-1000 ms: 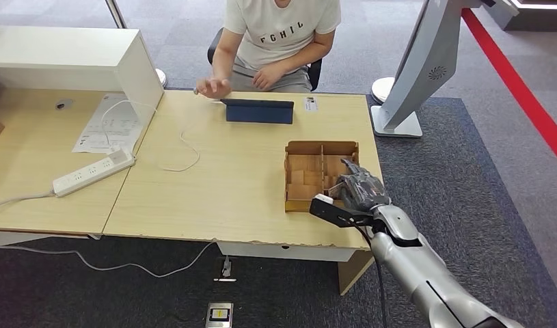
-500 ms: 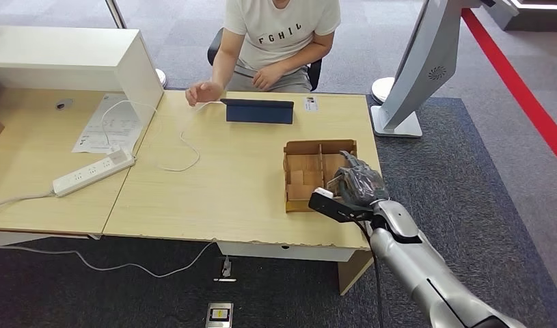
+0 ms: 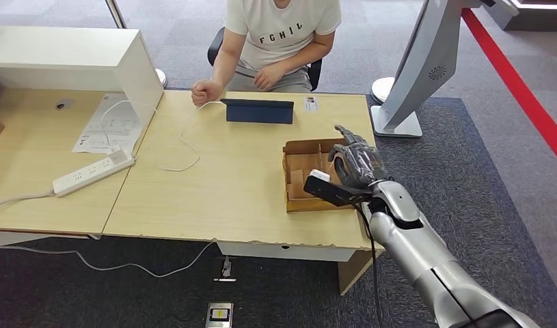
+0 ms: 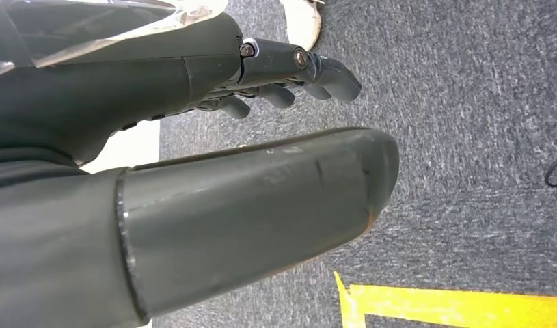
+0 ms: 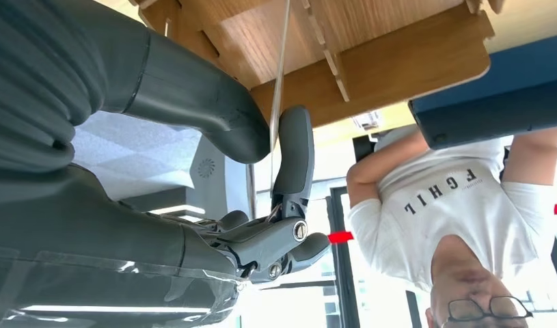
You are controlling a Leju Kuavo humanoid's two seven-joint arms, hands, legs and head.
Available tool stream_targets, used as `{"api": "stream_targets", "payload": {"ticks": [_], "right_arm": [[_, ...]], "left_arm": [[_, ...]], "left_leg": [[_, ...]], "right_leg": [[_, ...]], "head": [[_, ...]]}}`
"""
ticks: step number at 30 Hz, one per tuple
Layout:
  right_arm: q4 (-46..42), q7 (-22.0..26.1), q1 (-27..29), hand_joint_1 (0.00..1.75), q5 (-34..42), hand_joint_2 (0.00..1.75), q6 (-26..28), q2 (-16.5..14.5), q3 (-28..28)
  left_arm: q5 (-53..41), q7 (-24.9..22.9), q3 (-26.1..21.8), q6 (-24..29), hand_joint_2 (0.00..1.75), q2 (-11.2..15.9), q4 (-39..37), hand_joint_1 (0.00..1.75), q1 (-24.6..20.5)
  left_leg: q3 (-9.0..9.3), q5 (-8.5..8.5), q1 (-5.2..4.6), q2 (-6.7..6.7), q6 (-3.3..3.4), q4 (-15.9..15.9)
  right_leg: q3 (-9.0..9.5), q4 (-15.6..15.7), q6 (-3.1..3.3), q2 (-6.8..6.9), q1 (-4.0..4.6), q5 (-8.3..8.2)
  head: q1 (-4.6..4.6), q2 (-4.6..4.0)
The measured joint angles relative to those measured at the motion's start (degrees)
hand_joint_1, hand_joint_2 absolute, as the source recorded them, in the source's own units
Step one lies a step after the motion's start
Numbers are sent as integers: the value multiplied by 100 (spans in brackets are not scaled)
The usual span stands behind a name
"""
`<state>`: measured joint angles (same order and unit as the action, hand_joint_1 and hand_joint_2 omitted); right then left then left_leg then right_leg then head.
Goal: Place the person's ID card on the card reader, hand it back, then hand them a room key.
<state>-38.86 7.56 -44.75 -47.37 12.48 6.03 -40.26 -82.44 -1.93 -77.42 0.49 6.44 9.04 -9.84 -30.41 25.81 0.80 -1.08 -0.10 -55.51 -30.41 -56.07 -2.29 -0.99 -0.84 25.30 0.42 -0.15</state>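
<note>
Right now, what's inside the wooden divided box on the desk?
The wooden divided box shows thin wooden partitions and light wooden inserts. The right hand covers its right compartments, pinching a thin card edge-on above them.

This looks like an office or reception area set up for a front-desk trial. Two light wooden desks (image 3: 248, 171) stand side by side on grey carpet tiles (image 3: 480, 171), with a white power strip (image 3: 93, 172), printed paper sheets (image 3: 108, 126) and a white kiosk stand (image 3: 426, 68). A person in a white T-shirt (image 3: 279, 34) sits on a dark office chair (image 3: 315, 68) across the desk.
</note>
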Motion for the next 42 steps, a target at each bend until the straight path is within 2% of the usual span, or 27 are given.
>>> {"api": "stream_targets", "payload": {"ticks": [9, 15, 20, 25, 33, 42], "right_arm": [[-277, 61, -133, 175, -153, 175, -21, -10, 7], [-22, 293, -830, 175, -360, 175, 387, -282, 46], [481, 131, -1361, 175, -661, 175, 539, -468, 54], [913, -259, -1691, 175, -912, 175, 536, -549, 52], [1372, -532, -1845, 175, -1088, 175, 511, -562, 51], [1664, -555, -1846, 175, -1161, 175, 528, -566, 50]], "left_arm": [[-8, 12, 0, 1, 0, -30, 1, 0, 1], [-27, 190, 10, -26, 0, -60, 1, 0, -1], [-40, 272, 39, -121, 0, -67, -1, 0, 5], [-43, 278, 49, -152, 0, -69, 1, 0, 12], [-45, 278, 75, -155, 0, -69, 1, 0, 18], [-50, 236, 85, -233, 0, -65, 1, 0, 36]], "left_leg": [[-2, -1, 0, 1, -1, 0], [-3, -4, 0, 3, -5, 0], [-4, -5, 0, 2, -7, 0], [-4, -5, 0, 1, -7, -1], [-4, -4, 0, 2, -6, -1], [-5, -4, 0, 2, -6, 0]], "right_leg": [[0, -4, 1, -1, 0, -1], [-8, -8, 4, -4, 0, -3], [-8, -9, 4, -4, 0, -3], [-8, -8, 4, -4, 0, -3], [-8, -7, 4, -4, 0, -3], [-9, -7, 4, -4, 0, -3]], "head": [[0, 0], [0, 0], [1, 0], [2, 0], [0, 0], [1, 0]]}}
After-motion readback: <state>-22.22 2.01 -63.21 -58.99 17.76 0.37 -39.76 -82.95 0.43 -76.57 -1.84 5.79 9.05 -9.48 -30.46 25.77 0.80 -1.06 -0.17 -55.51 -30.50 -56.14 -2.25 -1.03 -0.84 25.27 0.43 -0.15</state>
